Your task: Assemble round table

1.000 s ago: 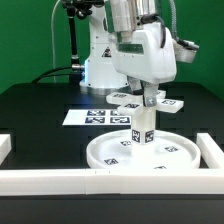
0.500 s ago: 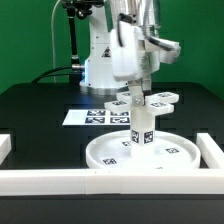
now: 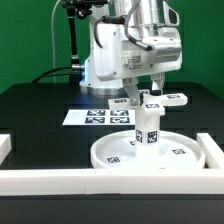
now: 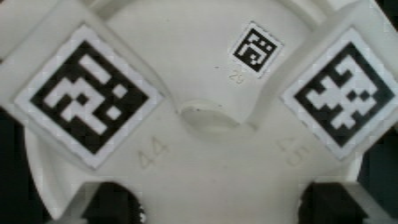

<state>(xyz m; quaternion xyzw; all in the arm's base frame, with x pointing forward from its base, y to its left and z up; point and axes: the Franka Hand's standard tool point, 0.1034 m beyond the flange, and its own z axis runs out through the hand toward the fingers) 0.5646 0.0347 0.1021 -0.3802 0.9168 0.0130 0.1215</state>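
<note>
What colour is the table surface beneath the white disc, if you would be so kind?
Black; the table shows best in the exterior view.

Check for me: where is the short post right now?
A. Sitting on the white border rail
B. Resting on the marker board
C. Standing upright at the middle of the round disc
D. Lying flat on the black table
C: the post stands upright at the centre of the round disc, below the cross piece.

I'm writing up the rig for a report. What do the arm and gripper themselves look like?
The arm is glossy white with rounded, bulky housings and darker grey parts near its top. Black cables run down behind it on the exterior view's left. The gripper is a white block ending in two slim light grey fingers with dark tips. No tags or lettering are legible on either.
</note>
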